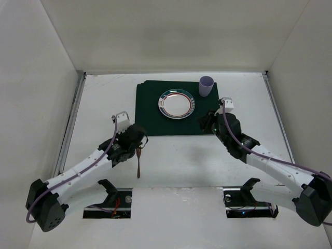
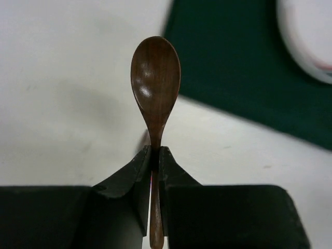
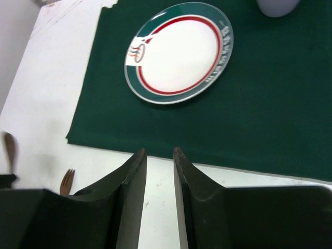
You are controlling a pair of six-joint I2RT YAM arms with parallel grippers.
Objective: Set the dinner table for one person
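Your left end effector (image 2: 154, 151) is clenched on the handle of the brown spoon (image 2: 155, 72). The spoon points straight out past the fingers, over the white counter (image 1: 176, 161), just off the near left corner of the green placemat (image 2: 233, 67). The placemat lies ahead and to the right. Your right end effector (image 3: 160, 153), by the placemat's near right corner, holds nothing, fingers a little apart. On the placemat the plate (image 1: 177, 103) is bare; the cup (image 1: 206, 85) stands at the far right corner.
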